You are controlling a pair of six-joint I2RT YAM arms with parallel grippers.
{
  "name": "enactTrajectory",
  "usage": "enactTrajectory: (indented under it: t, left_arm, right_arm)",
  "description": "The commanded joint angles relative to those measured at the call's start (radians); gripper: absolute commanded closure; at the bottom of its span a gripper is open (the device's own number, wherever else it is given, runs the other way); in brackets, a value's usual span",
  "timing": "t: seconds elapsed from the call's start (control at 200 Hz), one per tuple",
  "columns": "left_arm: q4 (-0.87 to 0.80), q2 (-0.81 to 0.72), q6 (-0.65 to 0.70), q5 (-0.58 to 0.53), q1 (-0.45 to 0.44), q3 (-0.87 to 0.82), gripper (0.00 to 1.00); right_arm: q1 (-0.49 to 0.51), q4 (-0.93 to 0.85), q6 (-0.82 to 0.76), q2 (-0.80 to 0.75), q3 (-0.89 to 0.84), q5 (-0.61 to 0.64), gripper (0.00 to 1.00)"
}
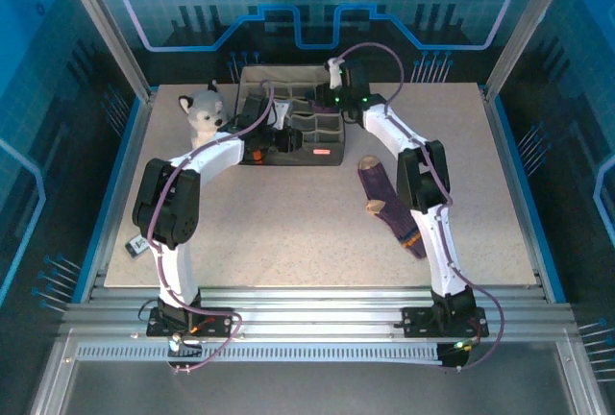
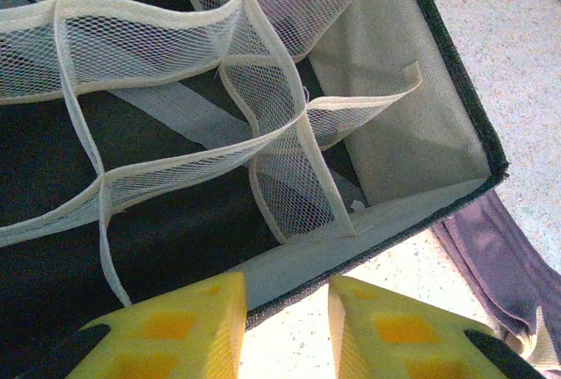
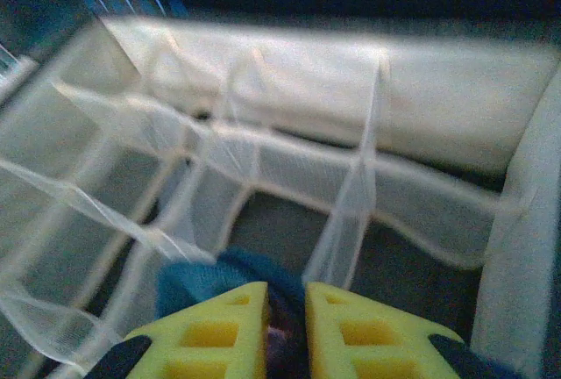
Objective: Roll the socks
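Observation:
A purple sock with tan toe and heel [image 1: 386, 202] lies flat on the table, right of a dark fabric organizer box [image 1: 288, 158]. Its edge, the purple sock [image 2: 495, 256], also shows beside the box's corner. My right gripper [image 1: 317, 106] reaches down into the box. In the right wrist view the right gripper [image 3: 287, 291] has its fingers close together on the navy and purple fabric of the other sock [image 3: 202, 281], over a mesh compartment. My left gripper [image 1: 258, 146] is over the middle of the box's front. There the left gripper [image 2: 287, 284] stands open, with the box rim [image 2: 456, 89] just past its tips.
A grey-and-white plush husky [image 1: 205, 112] sits at the back left, beside the box. White mesh dividers [image 2: 263, 107] split the box into several compartments. A small dark item [image 1: 137, 245] lies near the table's left edge. Metal frame posts and blue panels enclose the table.

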Motion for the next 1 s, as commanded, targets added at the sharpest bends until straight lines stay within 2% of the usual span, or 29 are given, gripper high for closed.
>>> enactTrajectory:
  t: [0.0,0.23,0.35,0.5,0.71,0.87,0.996]
  left_arm:
    - [-0.096,0.028,0.021,-0.001,0.007,-0.043,0.69]
    - [-0.104,0.027,0.023,-0.003,0.007,-0.035,0.69]
    - [-0.109,0.02,0.025,-0.004,0.007,-0.032,0.69]
    - [-0.133,-0.006,0.05,0.0,0.008,-0.016,0.66]
    - [-0.197,-0.068,0.111,0.021,0.008,0.045,0.61]
    - [-0.265,-0.125,0.159,0.033,0.009,0.09,0.59]
    - [-0.303,-0.194,0.173,0.044,0.005,0.076,0.59]
  right_arm:
    - [0.011,-0.097,-0.024,0.028,0.021,0.009,0.83]
    - [0.003,-0.179,-0.027,0.032,0.028,0.13,0.86]
    - [0.002,-0.176,-0.026,0.003,0.033,0.09,0.83]
    - [0.005,-0.193,-0.022,-0.068,0.076,0.01,0.75]
    - [0.0,-0.322,-0.014,-0.152,0.172,-0.055,0.68]
    - [-0.004,-0.388,-0.023,-0.272,0.083,-0.051,0.6]
    - [-0.006,-0.452,-0.022,-0.396,-0.074,0.008,0.56]
